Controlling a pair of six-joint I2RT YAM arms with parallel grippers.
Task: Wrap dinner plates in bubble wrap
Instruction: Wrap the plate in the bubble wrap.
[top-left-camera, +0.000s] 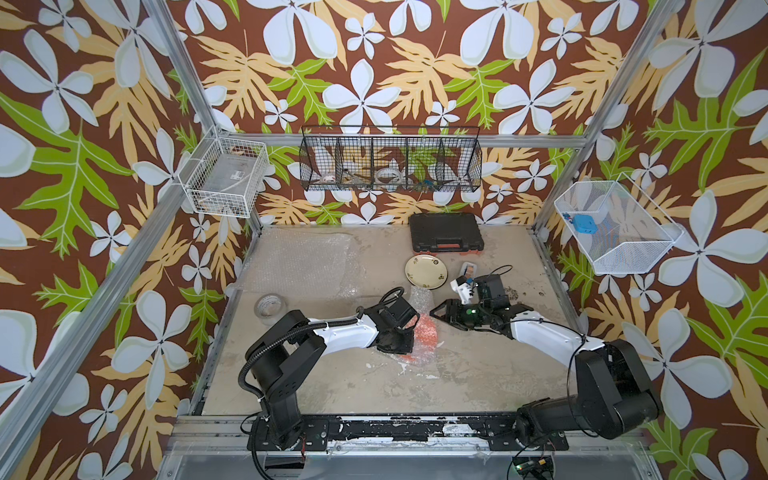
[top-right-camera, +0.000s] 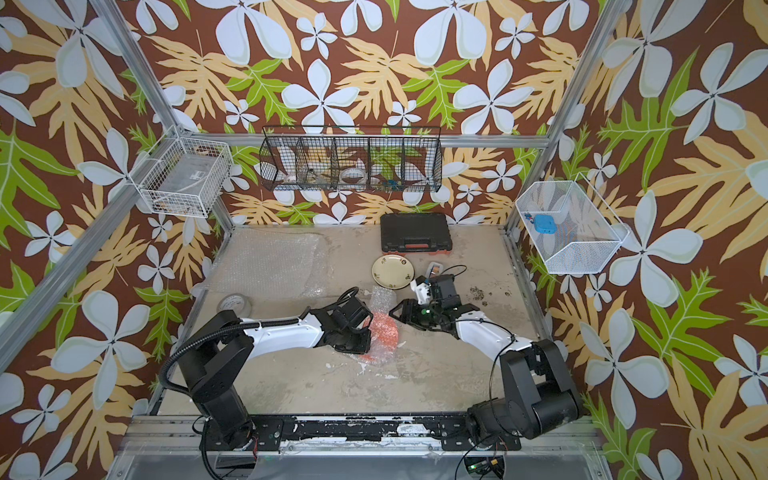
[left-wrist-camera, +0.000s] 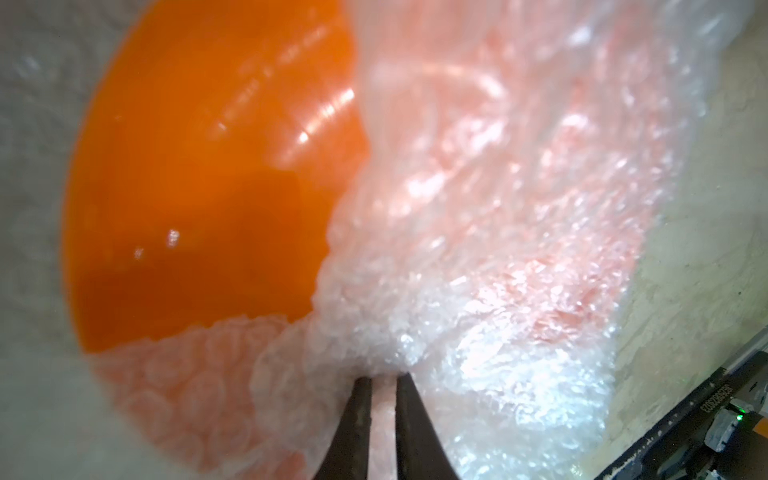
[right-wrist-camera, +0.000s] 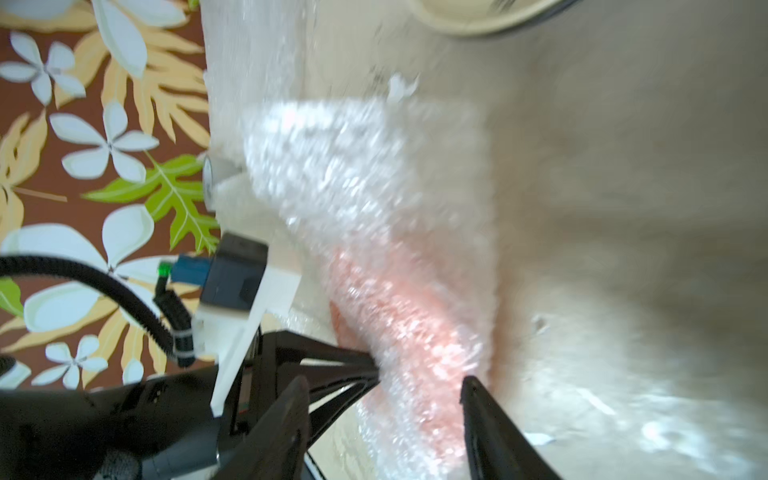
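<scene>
Top view: orange plate (top-left-camera: 426, 337), half under bubble wrap (top-left-camera: 419, 300), lies mid-table between your arms.
Left wrist: left gripper (left-wrist-camera: 382, 376) pinches the wrap's edge.
Right wrist: right gripper (right-wrist-camera: 382, 382) stands open, jaws empty and clear of the wrapped plate.

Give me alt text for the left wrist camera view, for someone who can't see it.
The left gripper pinches a bunched fold of bubble wrap drawn partway over a glossy orange plate, leaving much of the plate bare. Beige tabletop shows beside the wrap.
</scene>
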